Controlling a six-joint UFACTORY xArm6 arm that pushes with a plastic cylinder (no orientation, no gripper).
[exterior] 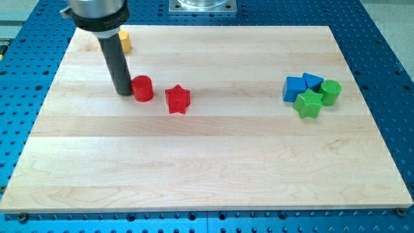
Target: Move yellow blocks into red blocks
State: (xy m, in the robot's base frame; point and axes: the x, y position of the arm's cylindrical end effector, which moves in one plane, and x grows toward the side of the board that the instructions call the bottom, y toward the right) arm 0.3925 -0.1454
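Observation:
A red cylinder (143,88) stands on the wooden board at the view's upper left, and a red star (177,99) lies just to its right, a small gap apart. One yellow block (125,42) shows near the board's top left edge, partly hidden behind the rod; its shape cannot be made out. My tip (123,92) rests on the board right at the red cylinder's left side, touching or nearly touching it. The yellow block lies above the tip, well apart from the red blocks.
At the view's right sits a tight cluster: a blue cube (295,88), a second blue block (313,81), a green star (309,103) and a green cylinder (331,92). The wooden board (207,162) lies on a blue perforated table.

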